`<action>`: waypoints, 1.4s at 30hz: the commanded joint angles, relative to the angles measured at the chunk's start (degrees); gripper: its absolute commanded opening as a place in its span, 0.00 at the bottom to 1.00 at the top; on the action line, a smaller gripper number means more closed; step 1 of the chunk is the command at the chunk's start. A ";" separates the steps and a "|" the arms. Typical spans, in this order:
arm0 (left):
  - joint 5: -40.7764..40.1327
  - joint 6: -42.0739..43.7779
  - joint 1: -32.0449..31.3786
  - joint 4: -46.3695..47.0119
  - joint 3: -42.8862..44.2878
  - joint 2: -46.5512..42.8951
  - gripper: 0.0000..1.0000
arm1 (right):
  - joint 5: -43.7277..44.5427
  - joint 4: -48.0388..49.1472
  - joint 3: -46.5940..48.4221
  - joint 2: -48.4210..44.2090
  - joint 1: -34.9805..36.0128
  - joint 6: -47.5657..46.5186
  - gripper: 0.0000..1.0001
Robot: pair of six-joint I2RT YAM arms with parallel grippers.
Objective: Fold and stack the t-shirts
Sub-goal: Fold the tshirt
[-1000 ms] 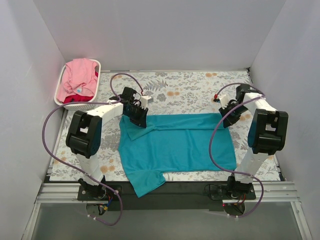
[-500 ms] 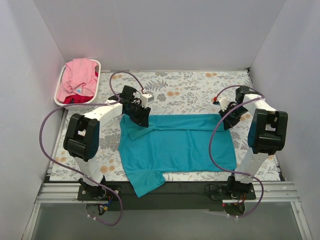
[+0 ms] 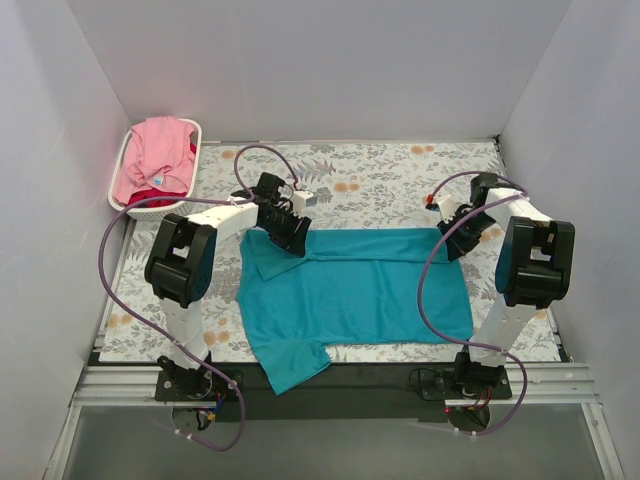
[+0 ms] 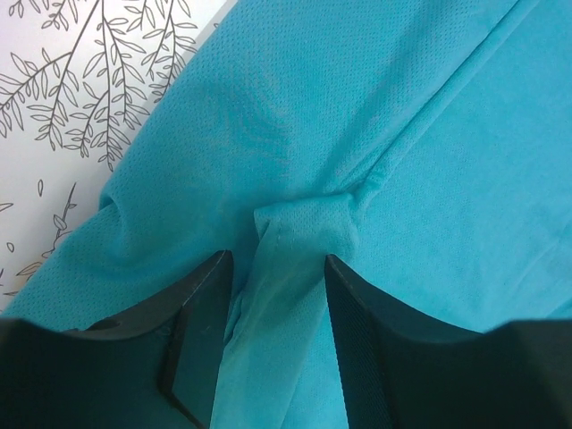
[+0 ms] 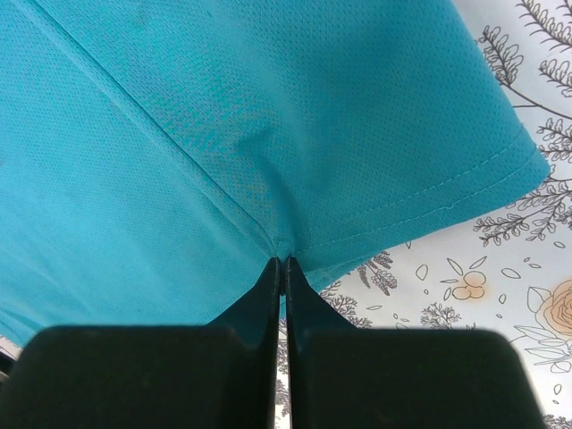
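**First:** Teal mesh cloth at the left gripper: pinched or loose?

**Second:** Loose. Fingers spread apart, standing either side of a raised ridge of the teal t-shirt, at its far left corner by a seam.

**First:** And at the right gripper?

**Second:** Pressed together, pinching the hem at the far right corner of the same shirt, right where cloth meets the floral print.

**First:** Lying how, the shirt?

**Second:** Spread flat across the middle of the desk, with a crease running near the far edge. One sleeve at the near left, reaching over the desk's edge onto the dark rail.

**First:** Containers?

**Second:** One white slatted basket in the far left corner, close against the wall and well apart from the teal. Holding a pink t-shirt heaped on top, with a red t-shirt peeking out beneath on the near side.

**First:** Anything in the way?

**Second:** Purple cables looping from each arm: the right one hanging across the shirt's right edge, the left one arching over the desk just beside the basket. White walls on three sides.
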 commanded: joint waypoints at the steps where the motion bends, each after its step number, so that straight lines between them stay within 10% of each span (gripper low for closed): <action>1: -0.87 0.59 -0.66 1.47 1.62 -1.18 0.45 | -0.32 -0.12 0.57 0.26 -0.24 -0.49 0.01; 16: 5.19 2.52 -1.36 -3.27 -1.46 -9.96 0.00 | 0.29 -0.21 0.57 -0.44 -0.24 -0.84 0.01; 25: 5.11 3.93 -3.21 -5.82 -9.10 -14.36 0.00 | 1.26 -0.47 -0.05 -1.67 -0.42 -1.90 0.01; 35: 4.32 3.58 -5.32 -5.91 -11.48 -14.01 0.22 | 3.11 -1.70 -2.86 -3.96 -0.42 -4.18 0.01; 42: 4.49 1.48 -4.01 -9.34 -10.08 -16.98 0.36 | 3.72 -2.05 -3.21 -5.01 -0.77 -4.62 0.24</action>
